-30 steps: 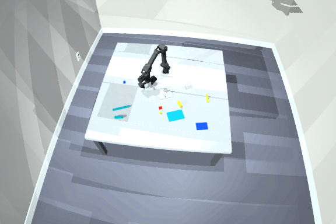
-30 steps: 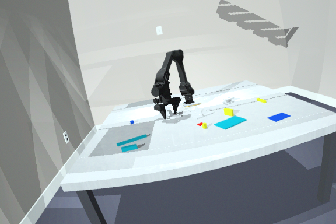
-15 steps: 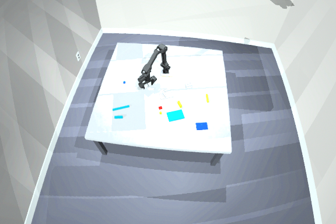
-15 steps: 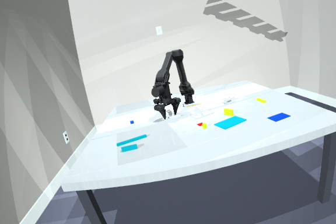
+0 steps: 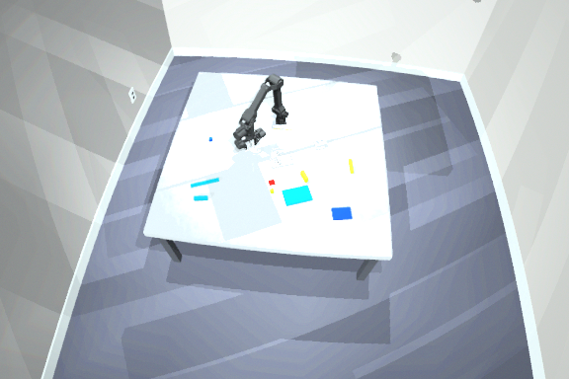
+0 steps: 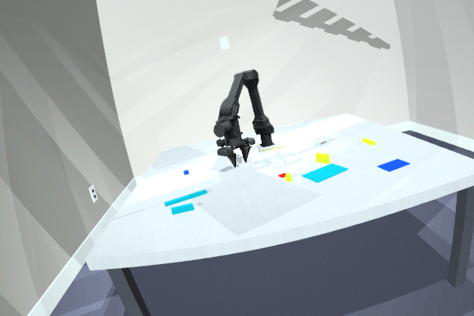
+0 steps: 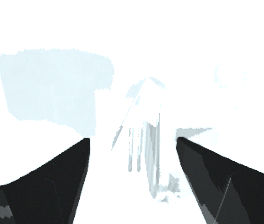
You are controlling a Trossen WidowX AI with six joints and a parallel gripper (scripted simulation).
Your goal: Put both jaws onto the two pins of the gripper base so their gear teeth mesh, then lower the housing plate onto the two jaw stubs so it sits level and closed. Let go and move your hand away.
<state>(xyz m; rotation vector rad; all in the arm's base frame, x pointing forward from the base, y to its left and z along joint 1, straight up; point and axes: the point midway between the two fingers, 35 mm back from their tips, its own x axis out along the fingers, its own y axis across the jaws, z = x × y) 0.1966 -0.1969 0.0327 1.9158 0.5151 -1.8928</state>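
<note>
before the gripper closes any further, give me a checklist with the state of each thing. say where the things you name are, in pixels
1. Fingers on both sides of the white part: ok, the gripper [image 6: 240, 163] [image 7: 134, 143] has a pale ridged shape [image 7: 153, 150] between its fingertips in the wrist view.
2. Part gripped: not ok, gaps show on both sides of it.
3. Part identified as a jaw: cannot tell, white on white washes it out.
4. Red piece [image 5: 272, 183] [image 6: 282, 175] out of the fingers' way: ok, it lies well off to the side.
5. Both jaws on the base pins: cannot tell, the pale parts are too faint.
</note>
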